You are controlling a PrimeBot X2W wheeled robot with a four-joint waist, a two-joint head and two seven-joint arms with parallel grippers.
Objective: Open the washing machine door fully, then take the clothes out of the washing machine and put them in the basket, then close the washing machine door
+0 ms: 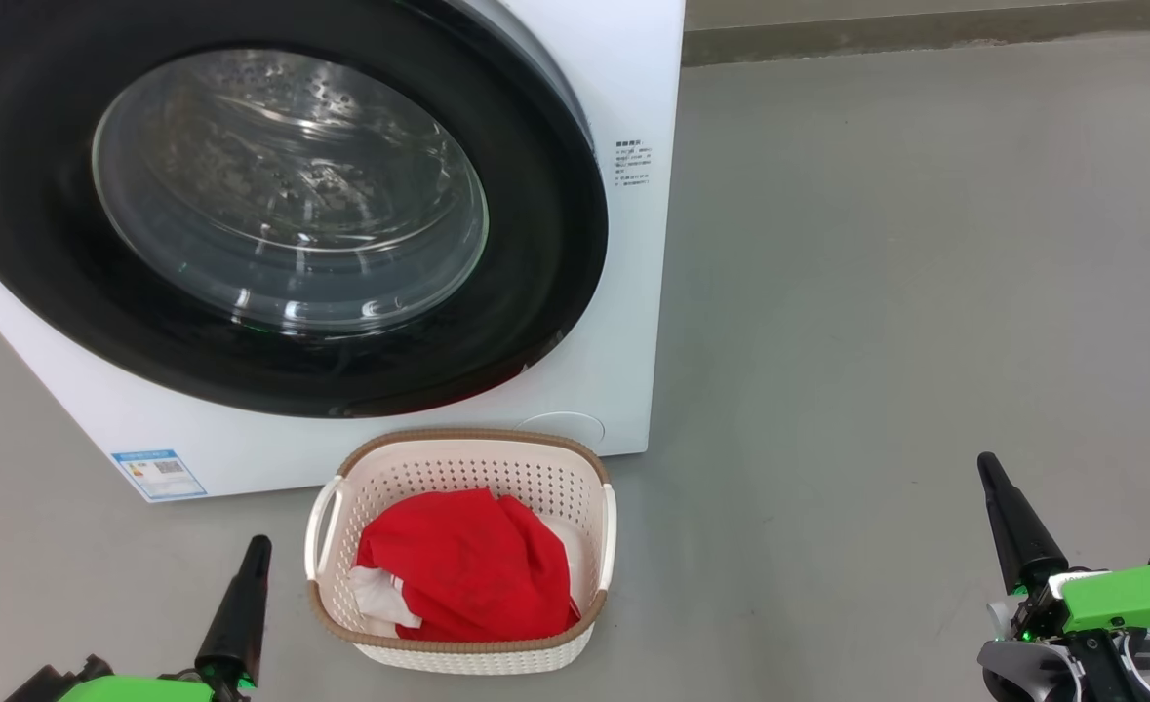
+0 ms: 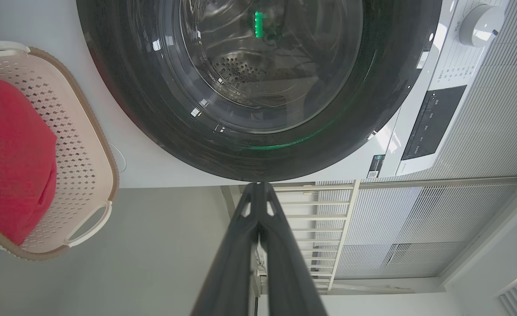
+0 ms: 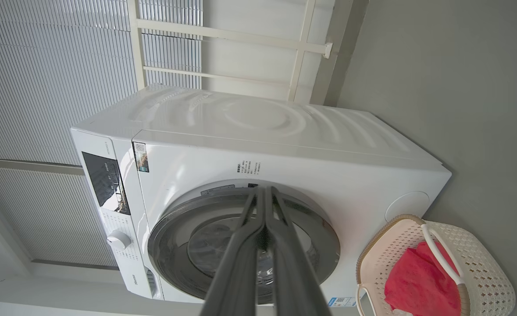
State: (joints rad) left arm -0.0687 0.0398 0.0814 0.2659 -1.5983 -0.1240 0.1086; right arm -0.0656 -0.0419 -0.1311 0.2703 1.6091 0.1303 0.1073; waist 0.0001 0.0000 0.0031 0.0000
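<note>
- Head view: you have the washing machine (image 1: 633, 146) standing on the grey floor (image 1: 877, 292), its white front filling the upper left. The washing machine door (image 1: 287, 190) stands slightly open from that front, a black rim around a clear glass bowl. A blue sticker (image 1: 159, 473) sits at the front's lower left corner.
- Head view: the basket (image 1: 467, 436) stands on the floor just before the machine, below the door. The clothes (image 1: 467, 570) lie inside it, a red heap with a white piece showing at its left edge.
- Head view: the left gripper (image 1: 258, 548) is at the lower left, near the basket's left side but apart from it. The right gripper (image 1: 990, 473) is at the lower right, well apart from the basket. Each has its fingers closed together, clear of every object.
- Left wrist view: the left gripper's two fingers meet at the tips and point toward the door's black rim. The perforated drum (image 2: 240, 70) shows through the glass. The basket with the red clothes sits at the left edge; a control knob (image 2: 479, 24) and a dark panel (image 2: 433, 118) sit at the right.
- Right wrist view: the right gripper's fingers are pressed together and point at the door, which stands out from the machine's front. The basket stands on the floor just beside the machine, at the lower right corner, with the red clothes inside it.
</note>
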